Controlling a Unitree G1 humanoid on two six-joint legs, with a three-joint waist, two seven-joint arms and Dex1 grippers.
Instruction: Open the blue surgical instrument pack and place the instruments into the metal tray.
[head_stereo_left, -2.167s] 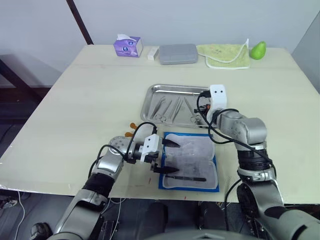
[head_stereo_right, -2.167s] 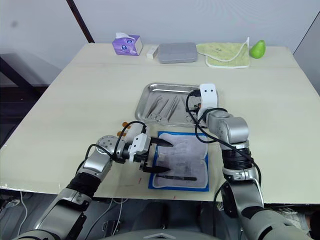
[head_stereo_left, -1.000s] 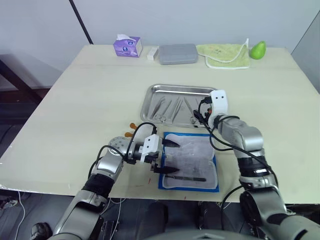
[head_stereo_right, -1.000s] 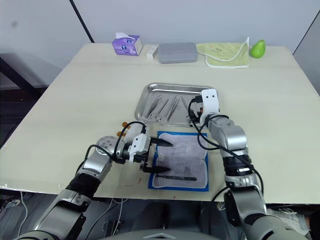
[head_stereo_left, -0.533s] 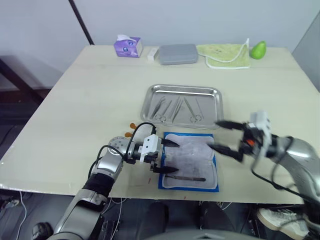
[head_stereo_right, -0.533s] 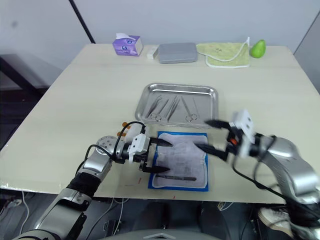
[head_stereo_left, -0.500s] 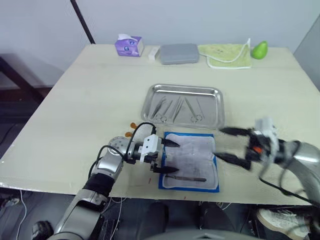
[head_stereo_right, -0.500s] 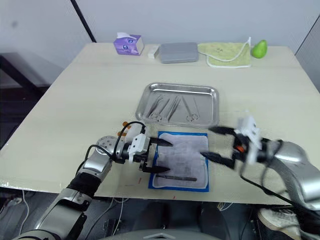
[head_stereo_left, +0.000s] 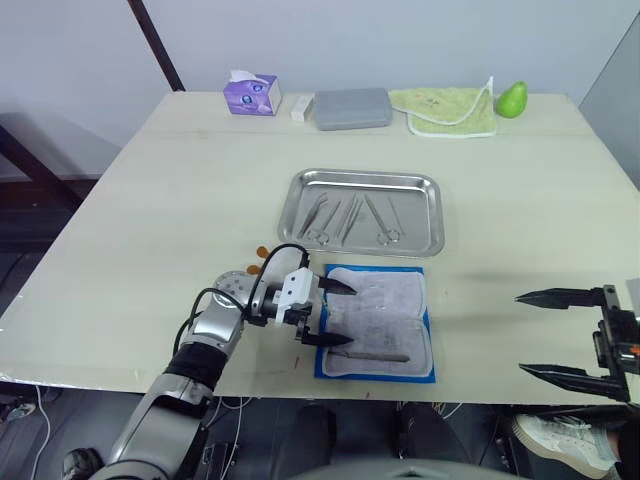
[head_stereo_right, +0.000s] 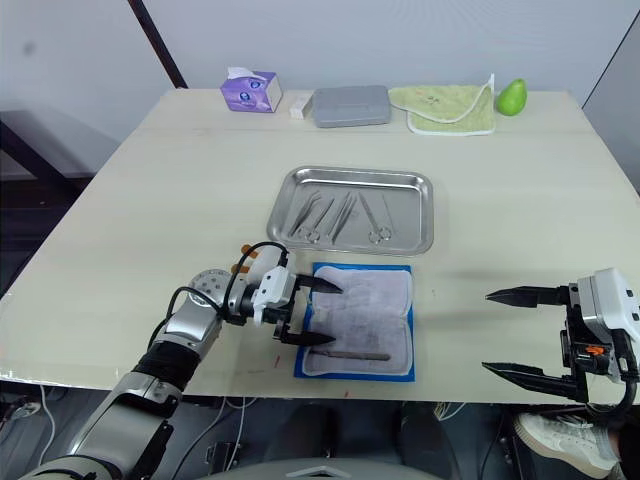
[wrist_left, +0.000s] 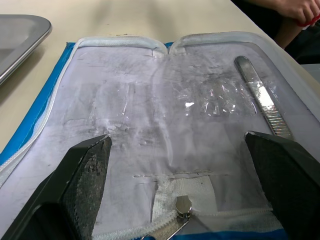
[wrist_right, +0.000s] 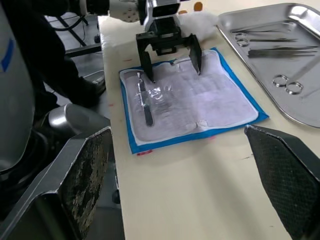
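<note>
The left arm reaches forward low over the pale wooden counter (head_stereo_left: 180, 190), its left pincer (head_stereo_left: 333, 312) spread apart and empty at the left edge of the opened flat blue fabric instrument pack (head_stereo_left: 377, 322), fingertips over its grey-white lining. One thin silvery metal tool (head_stereo_left: 372, 354) lies in the pack beside the nearer fingertip. The right pincer (head_stereo_right: 520, 333) hovers spread apart, well right of the pack. The shiny rectangular steel tray (head_stereo_left: 432, 205), just beyond the pack, holds several slim ring-handled silvery instruments (head_stereo_left: 350, 216).
</note>
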